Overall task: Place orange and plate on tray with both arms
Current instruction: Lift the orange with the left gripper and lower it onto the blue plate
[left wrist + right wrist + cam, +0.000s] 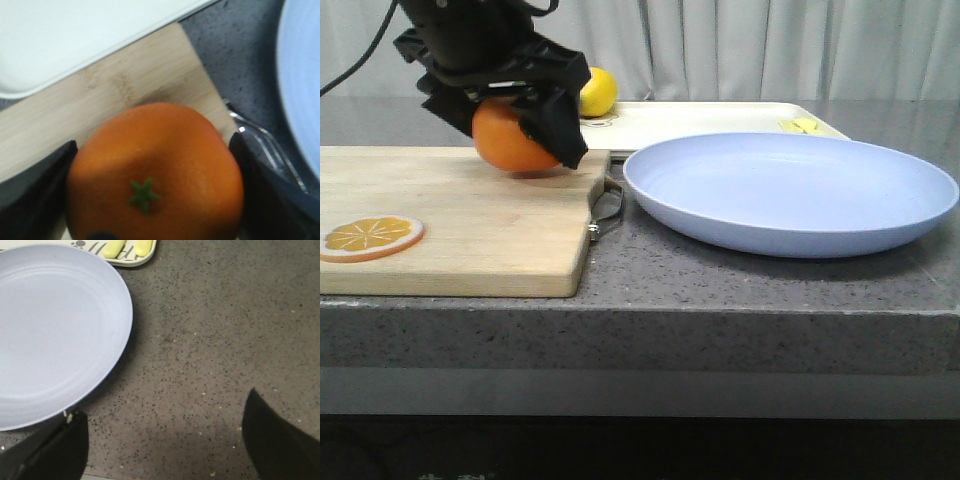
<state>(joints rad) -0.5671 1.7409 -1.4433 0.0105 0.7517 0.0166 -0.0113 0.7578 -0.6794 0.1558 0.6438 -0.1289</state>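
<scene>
Left gripper (pixel 525 118) clamps the orange (pixel 508 137) above the board (pixel 460 215); right gripper (pixel 165 440) gapes beside the plate (pixel 790 190).

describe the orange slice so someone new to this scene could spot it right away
Find the wooden cutting board on the left of the table. At its front left corner lies the orange slice, thin and flat with pale segment lines, unlike the whole round orange held in the left gripper farther back.
</scene>
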